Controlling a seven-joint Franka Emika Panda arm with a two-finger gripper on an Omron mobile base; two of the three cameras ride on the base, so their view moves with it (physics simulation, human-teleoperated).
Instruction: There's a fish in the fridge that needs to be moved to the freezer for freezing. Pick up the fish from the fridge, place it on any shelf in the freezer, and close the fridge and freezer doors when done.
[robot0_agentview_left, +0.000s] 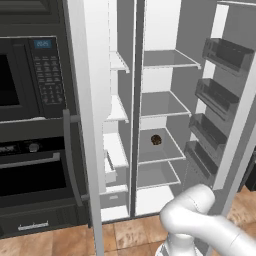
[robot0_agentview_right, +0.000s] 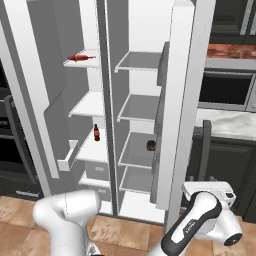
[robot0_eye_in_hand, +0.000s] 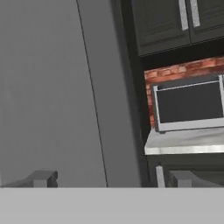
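Both doors of the light-grey unit stand open. The fridge (robot0_agentview_left: 160, 105) shows broad flat shelves. The freezer (robot0_agentview_left: 117, 110) has short white shelves. On the top freezer shelf lies a slim red thing that looks like the fish (robot0_agentview_right: 77, 58). The freezer door (robot0_agentview_right: 30, 100) swings out to the left and the fridge door (robot0_agentview_right: 177, 100) to the right. My hand (robot0_agentview_right: 209, 191) hangs low on the outer side of the fridge door (robot0_eye_in_hand: 48, 87). The gripper (robot0_eye_in_hand: 111, 179) is open, its fingertips (robot0_eye_in_hand: 41, 178) wide apart with nothing between them.
A small brown round thing (robot0_agentview_left: 156, 140) sits on a middle fridge shelf. A dark bottle (robot0_agentview_right: 96, 132) stands on a freezer shelf. Dark bins (robot0_agentview_left: 220, 90) line the fridge door's inside. The black wall oven (robot0_agentview_left: 30, 100) is at the left, a microwave (robot0_eye_in_hand: 188, 103) on a counter (robot0_eye_in_hand: 183, 142) at the right.
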